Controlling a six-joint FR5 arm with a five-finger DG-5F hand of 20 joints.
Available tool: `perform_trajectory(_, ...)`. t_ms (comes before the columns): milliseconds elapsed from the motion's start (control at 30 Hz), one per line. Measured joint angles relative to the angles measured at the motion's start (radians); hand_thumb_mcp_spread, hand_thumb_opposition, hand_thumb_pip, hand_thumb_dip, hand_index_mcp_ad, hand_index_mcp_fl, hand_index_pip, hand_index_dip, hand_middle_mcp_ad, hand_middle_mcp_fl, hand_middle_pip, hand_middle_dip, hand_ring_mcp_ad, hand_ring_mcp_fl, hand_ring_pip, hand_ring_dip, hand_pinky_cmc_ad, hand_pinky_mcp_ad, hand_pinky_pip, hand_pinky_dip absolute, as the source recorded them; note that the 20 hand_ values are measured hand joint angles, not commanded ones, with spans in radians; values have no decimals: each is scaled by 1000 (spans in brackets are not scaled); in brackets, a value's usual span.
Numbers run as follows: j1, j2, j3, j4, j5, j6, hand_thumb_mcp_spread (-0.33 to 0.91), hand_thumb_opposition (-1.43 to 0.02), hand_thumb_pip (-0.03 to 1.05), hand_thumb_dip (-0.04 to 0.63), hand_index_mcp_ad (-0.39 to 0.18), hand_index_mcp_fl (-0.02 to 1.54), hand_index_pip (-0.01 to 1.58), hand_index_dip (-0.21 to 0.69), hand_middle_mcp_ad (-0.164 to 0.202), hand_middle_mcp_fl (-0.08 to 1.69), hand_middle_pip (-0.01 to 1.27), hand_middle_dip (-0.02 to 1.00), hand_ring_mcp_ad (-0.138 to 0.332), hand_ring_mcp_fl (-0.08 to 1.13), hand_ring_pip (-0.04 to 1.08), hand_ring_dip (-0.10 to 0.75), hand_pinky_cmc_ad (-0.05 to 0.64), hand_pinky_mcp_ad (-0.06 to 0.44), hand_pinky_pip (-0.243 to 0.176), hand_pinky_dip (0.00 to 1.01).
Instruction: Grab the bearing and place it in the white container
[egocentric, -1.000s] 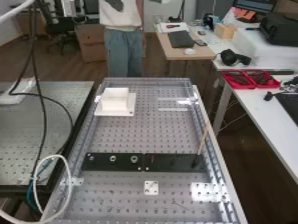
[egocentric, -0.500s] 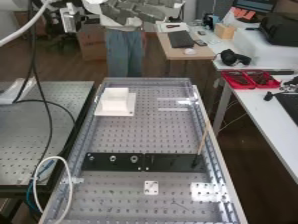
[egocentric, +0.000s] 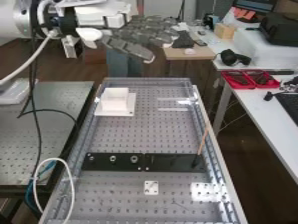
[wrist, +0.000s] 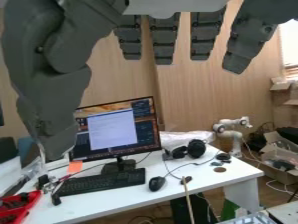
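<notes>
Counts one hand (egocentric: 136, 49), upper centre of the high view, fingers extended, apart. Lists three bearing-like rings (egocentric: 134, 159), lower left, on one of two black plates (egocentric: 123, 165); one white container (egocentric: 115, 102), upper left.

Side clutter on my feeds.
From the high view's centre, I have red trays (egocentric: 249, 80) at two o'clock and a wooden block (egocentric: 225, 32) at one; through the wrist view, I see a monitor (wrist: 113, 129) behind a black keyboard (wrist: 100, 184), a mouse (wrist: 157, 183) near it.
</notes>
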Motion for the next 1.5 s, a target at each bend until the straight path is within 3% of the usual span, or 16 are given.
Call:
perform_trajectory(267, 19, -18, -92, 104, 132, 56, 319, -792, 506, 173, -37, 91, 246, 98, 94, 5, 120, 124, 208, -2, 80, 52, 428, 311, -105, 152)
perform_trajectory(433, 33, -38, -130, 151, 212, 72, 319, -792, 524, 173, -37, 87, 450, 113, 94, 3, 120, 126, 209, -2, 80, 52, 428, 314, -105, 166)
perform_trajectory(633, 61, -68, -159, 216, 311, 28, 319, -792, 525, 173, -40, 84, 675, 126, 94, 5, 120, 122, 209, -2, 80, 52, 428, 314, -105, 199)
perform_trajectory(800, 87, -108, -186, 279, 392, 75, 319, -792, 536, 173, -40, 72, 899, 138, 94, 5, 120, 122, 206, -2, 79, 52, 428, 314, -105, 199)
perform_trajectory(1000, 116, -153, -226, 368, 520, 78, 319, -796, 559, 173, -40, 38, 1124, 138, 91, 2, 119, 122, 206, -2, 79, 52, 428, 311, -105, 215)
perform_trajectory(1200, 141, -216, -259, 459, 638, 113, 323, -796, 562, 173, -40, 26, 1229, 131, 91, 2, 119, 122, 206, -2, 80, 52, 428, 311, -105, 227)
perform_trajectory(1500, 167, -294, -276, 545, 725, 110, 325, -799, 562, 188, -37, 23, 1358, 140, 94, 2, 119, 126, 204, -2, 77, 52, 424, 312, -105, 227)
